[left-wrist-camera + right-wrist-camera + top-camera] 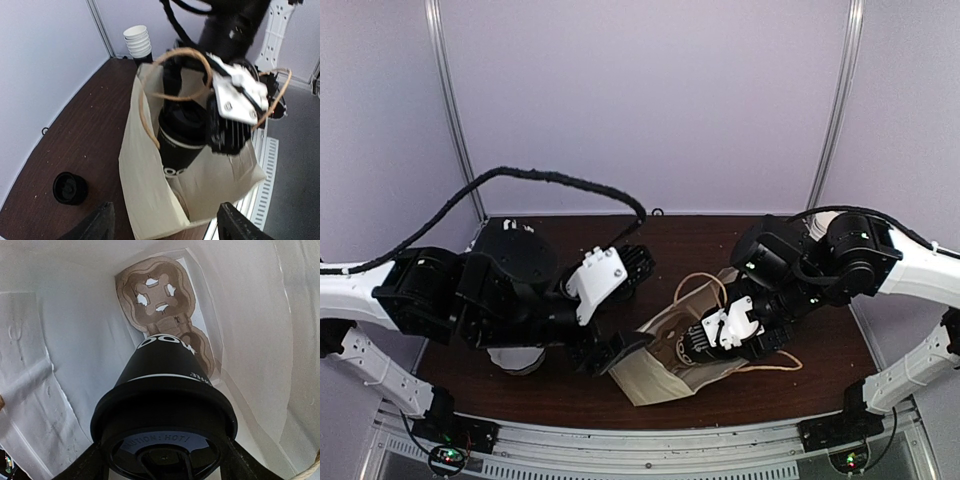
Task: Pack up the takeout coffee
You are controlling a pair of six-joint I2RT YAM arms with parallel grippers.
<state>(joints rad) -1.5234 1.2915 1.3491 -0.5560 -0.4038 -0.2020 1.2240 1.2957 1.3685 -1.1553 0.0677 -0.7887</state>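
Gripping takeout coffee [162, 365] at lid rim, right gripper [162, 464] jaws pinch it from both sides. Cup inside cream paper bag [145, 190], base pointing at brown cardboard carrier [160, 290] on bag floor. Left gripper [167, 222] jaws spread wide, at bag's near edge. Stack of lidless cups [137, 40] in table's far corner. Small black round thing [70, 187], maybe loose lid, on table [85, 125] beside bag.

Left arm [470, 290]: black motor housings, white link segments, white wrist plate [597, 280] with screws, braided black cable [550, 178].
Right arm [850, 255]: same black-and-white build, white screwed plate [240, 95].
Left pincer [165, 220]: matte black fingers [97, 222].
Base boards [447, 460]: green lights.
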